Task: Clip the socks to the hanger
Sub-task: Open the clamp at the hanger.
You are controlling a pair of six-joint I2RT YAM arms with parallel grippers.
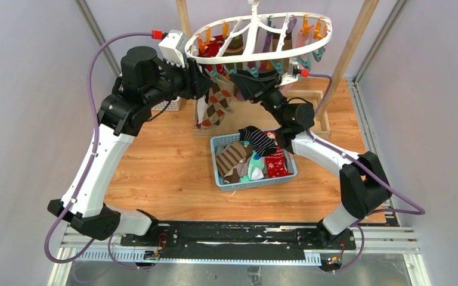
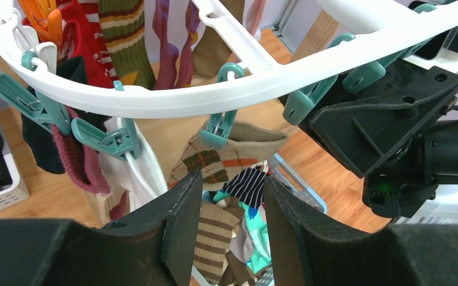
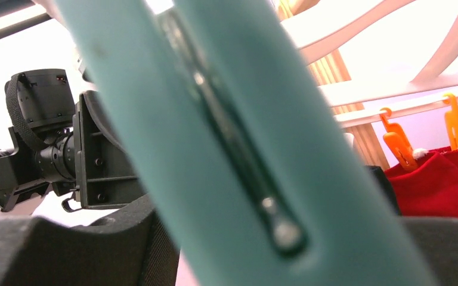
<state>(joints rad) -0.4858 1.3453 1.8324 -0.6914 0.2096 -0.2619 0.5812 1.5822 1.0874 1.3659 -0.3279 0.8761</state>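
Teal clip (image 3: 232, 149) fills the right pincer (image 1: 238, 80), apparently squeezed, under the hanger (image 1: 328, 39). The left pincer (image 2: 226, 226) stands half-parted beside the hanging argyle sock (image 2: 226, 161); whether it grips the sock, I cannot tell. Next move: feed the cuff into the opened clip.

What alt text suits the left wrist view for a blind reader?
A brown argyle sock hangs from a teal clip on the white hanger, just beyond the left gripper. More clipped socks hang behind, and a basket of socks sits below.
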